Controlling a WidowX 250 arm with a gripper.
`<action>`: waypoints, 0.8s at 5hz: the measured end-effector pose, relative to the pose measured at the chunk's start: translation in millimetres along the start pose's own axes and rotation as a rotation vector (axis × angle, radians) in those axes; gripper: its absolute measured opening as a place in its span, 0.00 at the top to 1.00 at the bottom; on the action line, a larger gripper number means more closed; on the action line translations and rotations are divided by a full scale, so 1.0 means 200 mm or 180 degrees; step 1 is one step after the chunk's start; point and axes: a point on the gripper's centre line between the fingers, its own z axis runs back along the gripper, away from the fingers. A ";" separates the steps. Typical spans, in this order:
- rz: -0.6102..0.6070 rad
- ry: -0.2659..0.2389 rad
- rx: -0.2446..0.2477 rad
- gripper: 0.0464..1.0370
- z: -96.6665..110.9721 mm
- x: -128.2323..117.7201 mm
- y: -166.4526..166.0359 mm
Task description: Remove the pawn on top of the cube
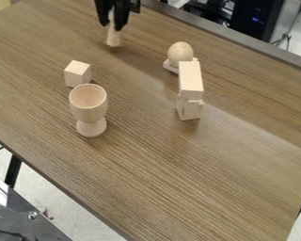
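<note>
Pawn [113, 39] in the gripper [113, 24], cube [78, 74] below and to its left
The gripper hangs at the top edge of the camera view, its two fingers closed around the upper part of the pawn, whose wider base points down below the fingertips; whether that base touches the table [172, 164] I cannot tell. Below and left of the gripper the cube sits apart from the pawn, with the wooden cup [89, 109] upright just beside it, farther below the gripper. To the gripper's lower right are the wooden egg [180, 52] and, farther down, the wooden blocks [191, 84]
</note>
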 end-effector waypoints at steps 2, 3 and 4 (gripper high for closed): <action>0.0008 -0.0043 -0.0016 0.62 -0.04 -0.03 -0.01; 0.0023 -0.0061 -0.0034 0.30 -0.08 -0.05 -0.02; 0.0030 -0.0185 -0.0008 0.06 0.00 -0.04 -0.01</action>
